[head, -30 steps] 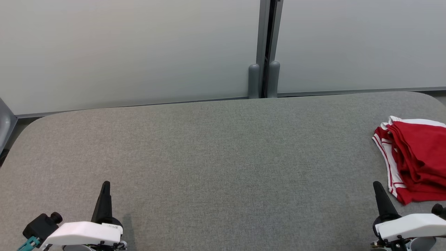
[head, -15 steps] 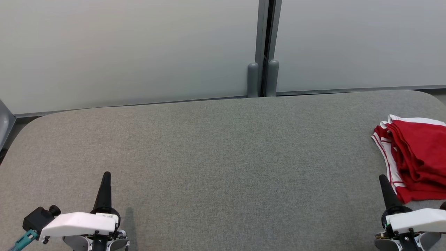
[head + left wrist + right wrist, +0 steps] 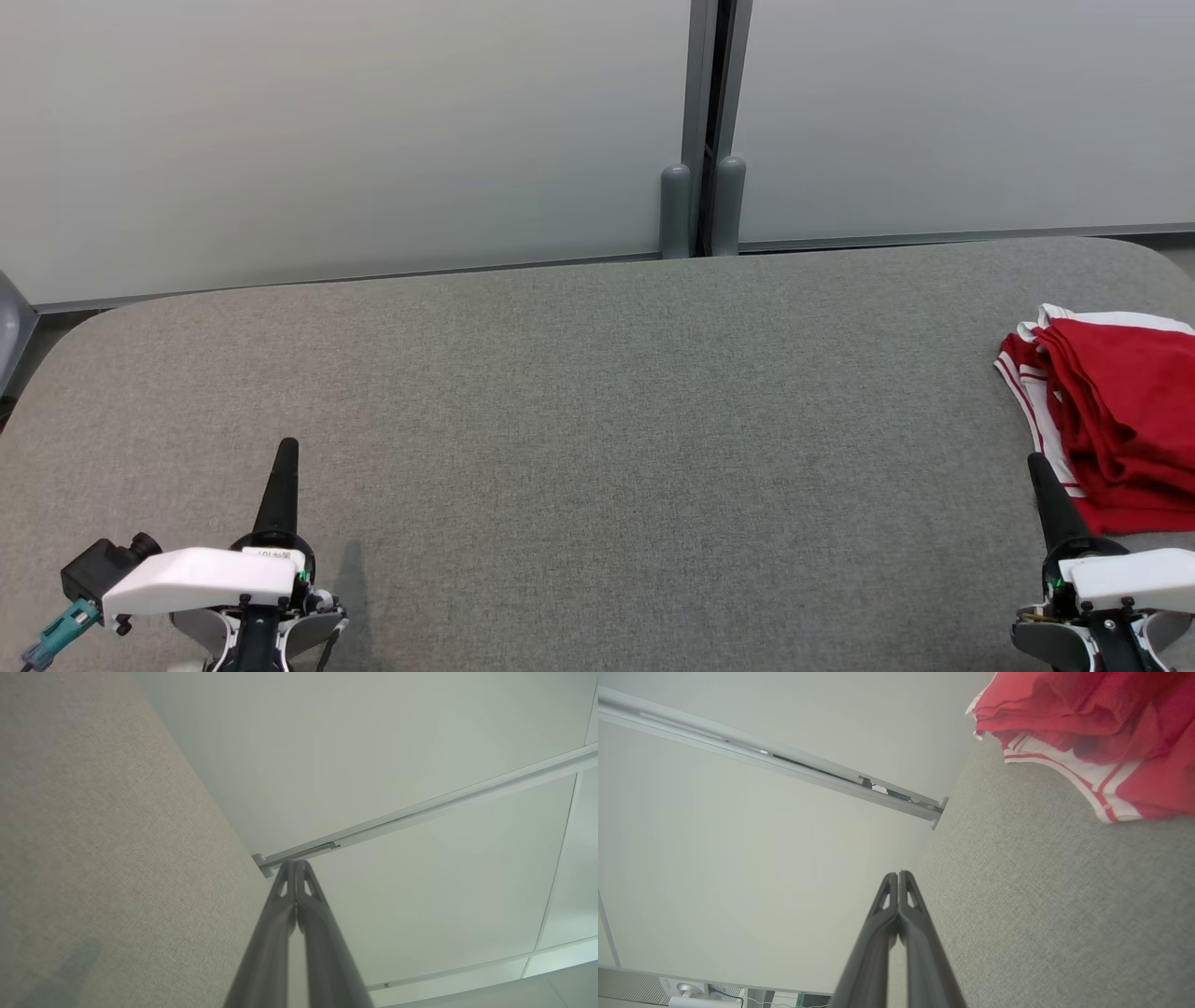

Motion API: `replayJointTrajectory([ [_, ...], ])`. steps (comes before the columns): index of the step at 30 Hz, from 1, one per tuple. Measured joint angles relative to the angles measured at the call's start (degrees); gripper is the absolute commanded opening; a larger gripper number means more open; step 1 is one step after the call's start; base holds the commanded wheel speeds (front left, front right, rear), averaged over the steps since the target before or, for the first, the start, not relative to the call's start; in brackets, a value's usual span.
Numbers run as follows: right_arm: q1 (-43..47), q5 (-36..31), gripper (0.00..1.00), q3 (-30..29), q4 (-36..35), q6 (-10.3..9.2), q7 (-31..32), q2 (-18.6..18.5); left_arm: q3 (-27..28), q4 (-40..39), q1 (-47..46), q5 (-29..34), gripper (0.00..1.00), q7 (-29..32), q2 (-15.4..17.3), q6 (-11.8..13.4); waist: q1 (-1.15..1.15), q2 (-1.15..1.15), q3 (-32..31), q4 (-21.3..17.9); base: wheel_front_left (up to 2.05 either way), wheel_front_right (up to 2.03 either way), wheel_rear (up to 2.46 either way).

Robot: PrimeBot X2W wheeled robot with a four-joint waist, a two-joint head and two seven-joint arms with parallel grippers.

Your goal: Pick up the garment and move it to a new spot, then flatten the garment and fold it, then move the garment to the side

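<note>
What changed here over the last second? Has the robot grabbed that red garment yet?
Not yet. The left gripper slid a little forward over the table. The right gripper did too, drifting slightly to the right, up beside the near edge of the garment. Nothing was taken hold of or let go, and both stay shut. The garment lies bunched at the table's right side, as before.

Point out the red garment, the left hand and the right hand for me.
garment (image 3: 1116, 420), head view, on its red folds.
left hand (image 3: 287, 450), head view, at the shut fingertips.
right hand (image 3: 1036, 464), head view, at the shut fingertips.
</note>
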Motion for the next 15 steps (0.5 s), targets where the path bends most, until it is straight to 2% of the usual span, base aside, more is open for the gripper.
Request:
replayJointTrajectory([
  [15,-0.98,6.48,0.00,-1.13,-0.03,0.00,1.08,-0.10,-0.01,0.57,-2.20,-6.39,0.00,1.74,0.12,-0.48,0.00,0.00,0.27,-0.20,0.00,0.00,0.00],
])
